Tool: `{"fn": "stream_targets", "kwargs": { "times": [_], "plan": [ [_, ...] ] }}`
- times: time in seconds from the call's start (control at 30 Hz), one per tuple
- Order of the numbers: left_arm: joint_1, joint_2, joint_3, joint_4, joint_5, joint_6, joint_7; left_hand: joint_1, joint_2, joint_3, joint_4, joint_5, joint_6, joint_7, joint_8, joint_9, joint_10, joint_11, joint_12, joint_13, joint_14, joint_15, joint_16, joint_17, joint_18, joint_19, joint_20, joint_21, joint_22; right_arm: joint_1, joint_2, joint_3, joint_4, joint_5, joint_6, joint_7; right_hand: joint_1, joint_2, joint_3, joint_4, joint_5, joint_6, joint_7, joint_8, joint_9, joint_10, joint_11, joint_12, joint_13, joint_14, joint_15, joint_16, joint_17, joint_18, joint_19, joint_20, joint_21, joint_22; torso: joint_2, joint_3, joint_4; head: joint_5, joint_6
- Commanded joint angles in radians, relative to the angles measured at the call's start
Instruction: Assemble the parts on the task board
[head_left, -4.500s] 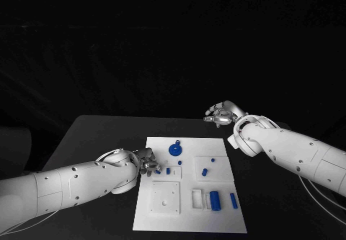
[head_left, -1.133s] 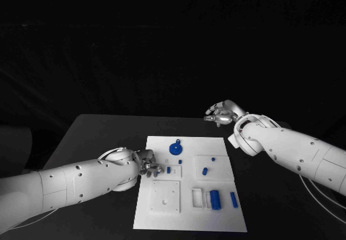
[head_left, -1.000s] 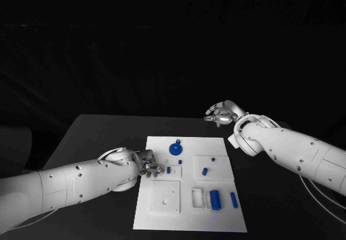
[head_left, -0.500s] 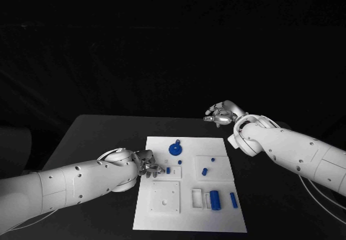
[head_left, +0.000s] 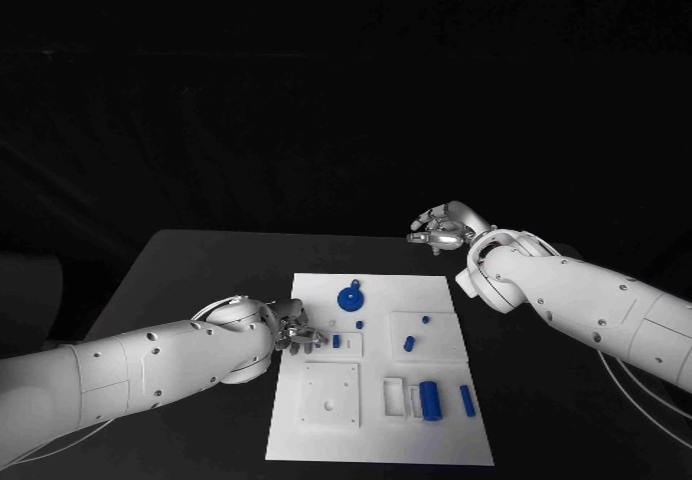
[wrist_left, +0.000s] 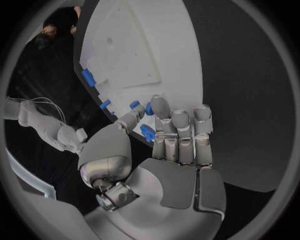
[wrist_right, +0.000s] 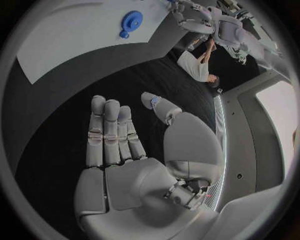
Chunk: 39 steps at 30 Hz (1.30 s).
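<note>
The white task board (head_left: 382, 440) lies in the middle of the black table. My left hand (head_left: 296, 333) is at the board's left edge. In the left wrist view this hand (wrist_left: 178, 165) holds nothing between thumb and fingers, just over the board (wrist_left: 144, 45). A blue gear (head_left: 349, 297) sits near the board's far end, and small blue pieces (head_left: 335, 341) (head_left: 408, 343) lie mid-board. A blue cylinder (head_left: 428, 399) and a slimmer bar (head_left: 466, 399) lie at the near right. My right hand (head_left: 444, 228) hovers beyond the board's far right corner, fingers spread and holding nothing.
A raised white square block (head_left: 330, 394) with a hole sits on the board's near left. The right wrist view shows my right hand (wrist_right: 131, 165) over bare black table, with the gear (wrist_right: 132, 20) and board (wrist_right: 69, 45) ahead of it.
The left hand has crept slightly toward the board. The small blue piece that lay by its fingertips is still by them. The right hand has not moved.
</note>
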Motion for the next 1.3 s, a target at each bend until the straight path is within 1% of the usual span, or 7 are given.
{"fn": "stream_targets", "kwargs": {
  "times": [0.03, 0.27, 0.43, 0.63, 0.8, 1.0, 1.3],
  "plan": [
    [0.001, -0.001, 0.017, 0.007, 0.02, -0.033, -0.005, -0.002, -0.013, 0.002, 0.006, -0.005, -0.01, -0.001, 0.003, 0.001, -0.003, -0.001, 0.002, -0.003, -0.006, -0.005, 0.003, -0.002, 0.015, -0.008, -0.122, 0.004, 0.018, -0.001, 0.0, 0.0, 0.001, -0.008, 0.011, 0.005, -0.009, -0.001, -0.003, 0.002, 0.004, 0.0, 0.006, -0.006, 0.002, -0.008, -0.001, 0.006, -0.002, 0.001, 0.004, -0.003, 0.0, 0.016, 0.007, -0.003, -0.005, 0.001, 0.0, -0.0004, 0.0001, 0.0, 0.0],
    [0.002, -0.006, 0.068, 0.017, 0.067, -0.055, 0.001, -0.011, -0.048, 0.018, 0.044, -0.005, -0.044, 0.01, -0.014, -0.005, -0.009, 0.007, -0.01, -0.012, -0.012, -0.013, -0.009, -0.011, 0.015, -0.008, -0.123, 0.0, 0.014, -0.002, 0.001, 0.0, -0.001, -0.008, 0.011, 0.005, -0.01, -0.001, -0.004, 0.003, 0.004, 0.0, 0.006, -0.007, 0.002, -0.008, -0.001, 0.006, -0.002, 0.001, 0.004, -0.003, 0.0, 0.016, 0.007, -0.003, -0.006, 0.002, 0.0, 0.0, 0.0, 0.0, 0.004],
    [0.013, -0.007, 0.08, 0.014, 0.13, -0.085, 0.019, -0.006, -0.094, 0.032, 0.072, -0.004, -0.117, 0.032, -0.044, -0.013, -0.069, 0.024, -0.048, -0.029, -0.051, -0.001, -0.048, -0.034, 0.007, -0.034, -0.115, -0.021, 0.008, -0.002, 0.003, 0.0, -0.001, -0.008, 0.011, 0.005, -0.01, -0.001, -0.004, 0.003, 0.004, 0.0, 0.006, -0.007, 0.002, -0.009, -0.001, 0.006, -0.002, 0.001, 0.004, -0.004, 0.0, 0.016, 0.007, -0.003, -0.006, 0.002, -0.001, 0.0011, -0.0002, 0.001, 0.006],
    [0.017, 0.001, 0.081, -0.006, 0.171, -0.154, 0.129, 0.046, -0.085, 0.034, 0.041, -0.004, -0.21, 0.069, -0.069, -0.013, -0.156, 0.061, -0.105, -0.055, -0.109, 0.039, -0.104, -0.072, -0.004, -0.09, -0.089, -0.062, 0.0, -0.002, 0.002, 0.0, -0.002, -0.008, 0.013, 0.004, -0.01, -0.001, -0.004, 0.003, 0.004, 0.0, 0.006, -0.007, 0.002, -0.009, -0.001, 0.007, -0.003, 0.001, 0.004, -0.004, 0.0, 0.016, 0.008, -0.003, -0.006, 0.002, 0.001, 0.0015, -0.001, 0.0, 0.008],
    [0.017, 0.027, 0.078, -0.023, 0.014, -0.239, 0.298, 0.253, 0.027, 0.067, -0.117, 0.038, -0.204, 0.075, -0.043, 0.003, -0.203, 0.074, -0.15, -0.078, -0.154, 0.073, -0.139, -0.098, -0.01, -0.139, -0.054, -0.093, 0.001, -0.002, 0.0, 0.0, -0.001, -0.01, 0.012, -0.002, -0.009, 0.0, -0.003, 0.003, 0.005, -0.001, 0.006, -0.007, 0.002, -0.009, -0.001, 0.007, -0.003, 0.001, 0.004, -0.004, -0.001, 0.016, 0.008, -0.003, -0.007, 0.003, 0.0, 0.0014, -0.0008, -0.003, 0.011],
    [0.016, 0.058, 0.061, -0.033, -0.101, -0.293, 0.397, 0.5, -0.023, 0.069, -0.181, -0.004, -0.273, 0.115, -0.093, -0.023, -0.273, 0.126, -0.301, -0.163, -0.179, 0.112, -0.168, -0.124, -0.001, -0.162, -0.015, -0.118, 0.006, -0.002, -0.003, 0.0, -0.005, -0.01, 0.013, -0.002, -0.007, 0.001, -0.001, 0.002, 0.003, -0.001, 0.006, -0.007, 0.002, -0.009, -0.001, 0.008, -0.005, 0.001, 0.004, -0.004, -0.001, 0.016, 0.008, -0.003, -0.008, 0.003, 0.002, -0.001, -0.0022, -0.004, 0.015],
    [0.008, 0.123, 0.038, -0.103, -0.185, -0.256, 0.438, 0.472, -0.046, -0.017, -0.169, -0.004, -0.309, 0.125, -0.136, -0.043, -0.313, 0.166, -0.437, -0.232, -0.175, 0.128, -0.172, -0.131, 0.005, -0.158, -0.002, -0.123, 0.009, -0.002, 0.002, 0.0, -0.006, -0.01, 0.014, 0.0, -0.006, 0.001, -0.001, 0.003, 0.002, -0.001, 0.006, -0.007, 0.002, -0.009, -0.001, 0.008, -0.005, 0.001, 0.004, -0.004, -0.001, 0.016, 0.008, -0.003, -0.008, 0.004, 0.002, -0.0008, -0.0023, -0.007, 0.017]
  ]
}}
